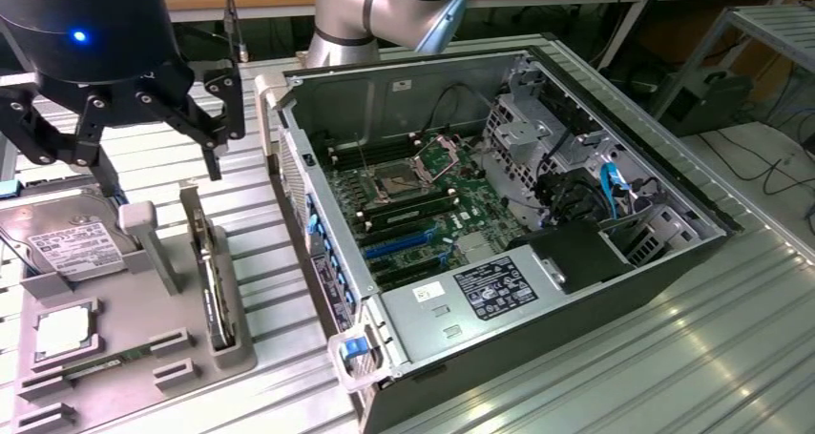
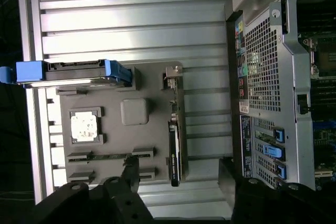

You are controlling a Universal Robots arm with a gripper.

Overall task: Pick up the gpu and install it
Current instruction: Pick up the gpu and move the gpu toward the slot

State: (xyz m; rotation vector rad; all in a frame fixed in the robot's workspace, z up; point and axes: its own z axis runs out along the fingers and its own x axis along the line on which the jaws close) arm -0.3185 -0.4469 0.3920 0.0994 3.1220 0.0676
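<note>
The gpu [image 1: 210, 274] stands on edge in a slot of the grey parts holder [image 1: 153, 310], a thin dark card with a silvery bracket. My gripper [image 1: 134, 153] hangs open above the holder's far end, clear of the card. In the wrist view the gpu [image 2: 174, 142] runs as a slim dark strip, and its near end lies between my two spread fingertips [image 2: 131, 174], with my gripper [image 2: 178, 177] well above it. The open computer case [image 1: 382, 100] lies to the exterior view's right of the holder, its motherboard with blue expansion slots [image 1: 405, 243] exposed.
The holder also carries a silver hard drive [image 1: 71, 248] with blue rails [image 2: 68, 72], a processor chip [image 1: 64, 331] [image 2: 84, 127] and a narrow green memory stick [image 1: 95, 365] [image 2: 105, 157]. The case's perforated rear panel [image 2: 262, 77] stands close beside the gpu. Ribbed metal table [image 1: 688, 358] surrounds everything.
</note>
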